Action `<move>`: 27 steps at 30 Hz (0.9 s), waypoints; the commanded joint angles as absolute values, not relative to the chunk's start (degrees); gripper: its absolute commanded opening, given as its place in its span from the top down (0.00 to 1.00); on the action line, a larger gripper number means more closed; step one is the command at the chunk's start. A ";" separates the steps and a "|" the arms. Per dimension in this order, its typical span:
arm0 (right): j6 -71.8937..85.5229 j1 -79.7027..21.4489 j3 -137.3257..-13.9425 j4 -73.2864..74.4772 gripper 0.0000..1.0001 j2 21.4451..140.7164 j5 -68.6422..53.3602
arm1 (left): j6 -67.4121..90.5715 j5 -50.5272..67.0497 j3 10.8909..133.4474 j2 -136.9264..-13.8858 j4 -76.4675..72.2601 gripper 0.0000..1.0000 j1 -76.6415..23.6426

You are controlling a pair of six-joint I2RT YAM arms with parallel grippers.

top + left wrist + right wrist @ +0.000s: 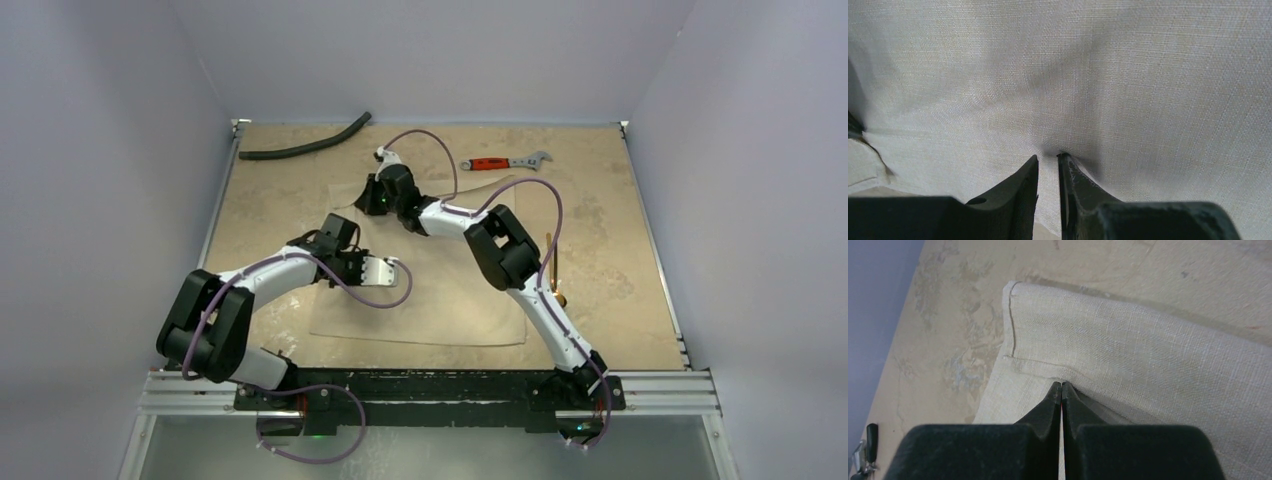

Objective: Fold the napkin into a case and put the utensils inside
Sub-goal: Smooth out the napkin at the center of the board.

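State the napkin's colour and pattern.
The napkin is plain cream-beige with a fine woven texture and no pattern. The right wrist view shows it best.

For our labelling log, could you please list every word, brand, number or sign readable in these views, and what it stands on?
None can be read.
The wrench may carry markings, but it is too small to tell.
The napkin is plain, and the tabletop shows no lettering.

White arms (270, 268), black joints (500, 245), purple cables (385, 297); black left claw (1048, 159) and right claw (1062, 386).
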State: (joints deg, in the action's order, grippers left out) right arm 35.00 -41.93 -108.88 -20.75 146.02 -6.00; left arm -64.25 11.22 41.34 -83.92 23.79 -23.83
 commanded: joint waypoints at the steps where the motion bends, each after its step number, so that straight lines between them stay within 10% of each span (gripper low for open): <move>1: 35.40 -39.59 -113.17 -20.36 1.00 148.13 -4.26 | -69.84 9.25 36.92 -83.82 30.90 0.80 -24.14; 17: 36.50 -35.84 -128.83 -19.88 0.95 155.85 2.17 | -76.62 7.44 34.79 -81.39 37.72 0.84 -24.26; 27: 32.35 -34.19 -136.11 -23.06 0.61 152.74 0.91 | -74.25 6.59 36.44 -80.99 35.91 0.81 -24.25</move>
State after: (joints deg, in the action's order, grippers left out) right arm 35.27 -34.50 -132.97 -20.45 157.12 0.95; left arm -76.73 6.24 37.60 -79.55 29.21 -24.43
